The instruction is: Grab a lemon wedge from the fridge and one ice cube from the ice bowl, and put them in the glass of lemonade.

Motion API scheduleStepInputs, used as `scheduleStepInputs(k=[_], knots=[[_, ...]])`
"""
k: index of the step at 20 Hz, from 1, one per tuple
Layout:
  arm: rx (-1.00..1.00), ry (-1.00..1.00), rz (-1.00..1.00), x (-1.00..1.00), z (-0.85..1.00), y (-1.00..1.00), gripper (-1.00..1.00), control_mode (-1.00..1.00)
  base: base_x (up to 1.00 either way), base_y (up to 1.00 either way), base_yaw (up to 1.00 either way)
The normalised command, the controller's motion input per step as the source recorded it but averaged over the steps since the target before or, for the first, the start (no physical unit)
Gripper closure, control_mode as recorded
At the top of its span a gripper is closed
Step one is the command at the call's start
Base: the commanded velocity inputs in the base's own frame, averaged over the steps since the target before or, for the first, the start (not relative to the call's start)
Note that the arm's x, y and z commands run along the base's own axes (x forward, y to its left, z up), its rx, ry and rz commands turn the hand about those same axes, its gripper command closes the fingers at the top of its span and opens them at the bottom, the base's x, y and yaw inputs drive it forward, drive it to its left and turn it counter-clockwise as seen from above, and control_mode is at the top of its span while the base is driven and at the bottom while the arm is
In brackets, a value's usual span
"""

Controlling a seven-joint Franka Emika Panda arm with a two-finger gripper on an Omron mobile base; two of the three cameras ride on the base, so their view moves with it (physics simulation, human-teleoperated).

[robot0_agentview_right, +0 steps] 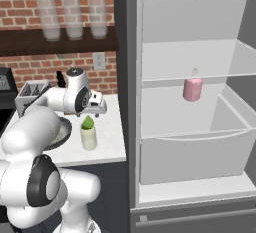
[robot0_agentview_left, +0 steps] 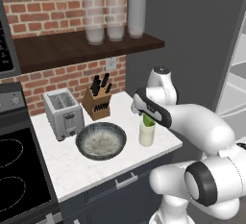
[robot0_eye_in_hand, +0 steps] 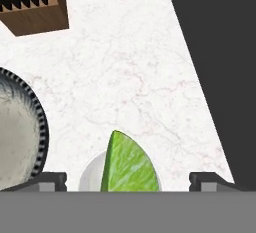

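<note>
Gripper (robot0_eye_in_hand: 127, 179) spread open above the glass of lemonade (robot0_agentview_left: 146, 135) — lemon wedge (robot0_eye_in_hand: 127, 164) resting inside — ice bowl (robot0_agentview_left: 101, 141) beside it awaits.

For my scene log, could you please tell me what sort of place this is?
A simulated home kitchen, most likely: a silver two-slot toaster and wooden knife block stand on a white marble counter beside a black stovetop, with an open dark grey fridge nearby.
</note>
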Motion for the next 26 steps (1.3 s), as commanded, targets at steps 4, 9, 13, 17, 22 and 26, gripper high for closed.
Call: scheduleStepInputs(k=[4, 9, 13, 17, 22, 26], knots=[[0.04, -0.02, 0.0, -0.01, 0.22, 0.0, -1.0, -1.0, 0.0, 0.0, 0.0], [0.05, 0.0, 0.0, -0.06, 0.25, 0.0, -1.0, -1.0, 0.0, 0.0, 0.0], [0.06, -0.03, 0.0, -0.14, 0.35, 0.01, -1.0, -1.0, 0.0, 0.0, 0.0], [0.05, -0.06, 0.0, -0.29, 0.3, 0.09, -1.0, -1.0, 0.0, 0.0, 0.0], [0.03, -0.06, 0.0, -0.32, 0.25, 0.26, -1.0, -1.0, 0.0, 0.0, 0.0], [0.0, -0.03, 0.0, -0.35, 0.0, 0.47, -1.0, -1.0, 0.0, 0.0, 0.0]])
